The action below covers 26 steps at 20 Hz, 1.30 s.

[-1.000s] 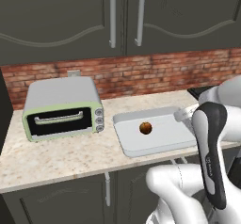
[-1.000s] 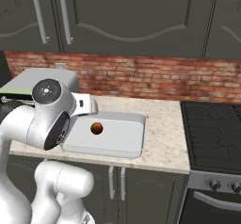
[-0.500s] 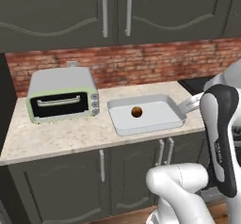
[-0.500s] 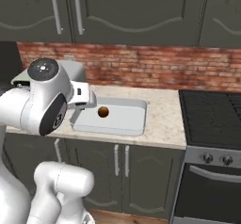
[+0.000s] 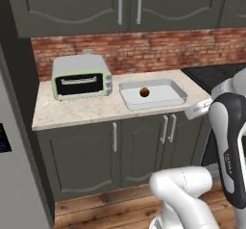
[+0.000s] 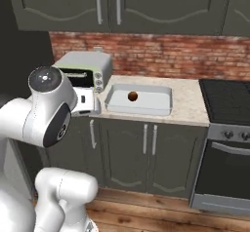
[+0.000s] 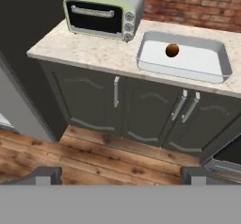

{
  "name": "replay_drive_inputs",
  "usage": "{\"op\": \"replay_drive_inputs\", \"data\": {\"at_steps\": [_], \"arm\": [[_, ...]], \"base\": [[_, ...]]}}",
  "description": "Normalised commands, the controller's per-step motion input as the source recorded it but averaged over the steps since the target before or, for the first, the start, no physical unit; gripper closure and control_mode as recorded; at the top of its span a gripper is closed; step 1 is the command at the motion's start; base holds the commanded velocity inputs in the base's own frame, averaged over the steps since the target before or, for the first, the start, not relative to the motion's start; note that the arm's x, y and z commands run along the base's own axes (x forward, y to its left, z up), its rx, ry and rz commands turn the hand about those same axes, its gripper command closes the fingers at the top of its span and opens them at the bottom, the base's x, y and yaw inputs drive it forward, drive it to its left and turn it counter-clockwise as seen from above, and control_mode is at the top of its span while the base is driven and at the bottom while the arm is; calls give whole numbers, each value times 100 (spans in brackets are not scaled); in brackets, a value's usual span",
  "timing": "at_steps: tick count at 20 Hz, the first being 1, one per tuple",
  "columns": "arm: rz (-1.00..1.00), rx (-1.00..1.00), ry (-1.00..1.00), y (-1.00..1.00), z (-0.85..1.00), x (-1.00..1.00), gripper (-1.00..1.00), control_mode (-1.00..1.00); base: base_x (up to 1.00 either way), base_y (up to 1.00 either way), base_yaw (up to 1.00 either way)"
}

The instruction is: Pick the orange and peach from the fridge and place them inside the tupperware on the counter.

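Observation:
The dull brownish orange [image 5: 144,92] [image 6: 132,96] [image 7: 172,50] lies inside the pale tupperware [image 5: 163,97] [image 6: 152,103] [image 7: 200,67], near its back wall. The tray sits on the beige counter [image 5: 77,110] [image 7: 89,49]. My gripper [image 7: 121,174] is open, its two fingertips far apart with nothing between them. It hangs well back from the counter, pointing down at the cabinet fronts and floor. A grey fridge panel [image 5: 14,175] [image 7: 19,108] shows at the left edge. The peach is out of view.
A pale green toaster oven [image 5: 81,76] [image 6: 85,70] [image 7: 103,9] stands left of the tray. The black stove [image 5: 211,71] [image 6: 227,99] lies to the right. Dark cabinet doors [image 7: 150,115] sit under the counter, and wooden floor [image 7: 94,157] lies before them.
The whole picture has shifted: the base has backed away from the counter, so the cabinet fronts and floor now show. The orange stays in the tupperware.

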Motion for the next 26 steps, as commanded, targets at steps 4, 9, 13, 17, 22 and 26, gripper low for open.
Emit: {"op": "replay_drive_inputs", "data": {"at_steps": [4,9,13,17,22,26], "arm": [[0,0,0,0,0,0,-100,100],[0,0,0,0,0,0,-100,100],[0,0,0,0,0,0,-100,100],[0,0,0,0,0,0,-100,100],[0,0,0,0,0,0,-100,100],[0,0,0,0,0,0,-100,100]], "base": [[-2,100,6],[0,100,8],[0,100,10],[3,100,9],[25,100,5],[44,100,4]]}}
